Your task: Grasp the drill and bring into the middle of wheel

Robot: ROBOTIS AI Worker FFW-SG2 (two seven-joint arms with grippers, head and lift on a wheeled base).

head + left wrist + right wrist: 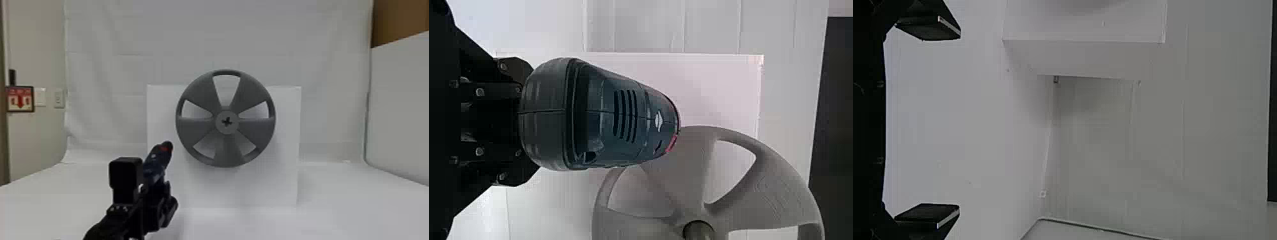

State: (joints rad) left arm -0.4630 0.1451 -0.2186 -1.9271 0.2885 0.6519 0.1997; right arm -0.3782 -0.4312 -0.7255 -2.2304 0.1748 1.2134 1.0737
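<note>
We see a pale white sheet [223,35] hung across the back of the space, faintly creased, with soft folds at its left. Below it spreads a white table [338,194], and on that stands a plain, upright white panel [159,111]. Left of the sheet we find a beige-grey wall [35,48] carrying a dark-framed red sign [20,99] with a downward arrow, and just beside it two light wall plates [40,97]. At the right rises a smooth, pale partition [399,111], a brown surface [399,19] above its slanting top edge. The light looks soft to us, leaving blurry grey shadows on the panel.
</note>
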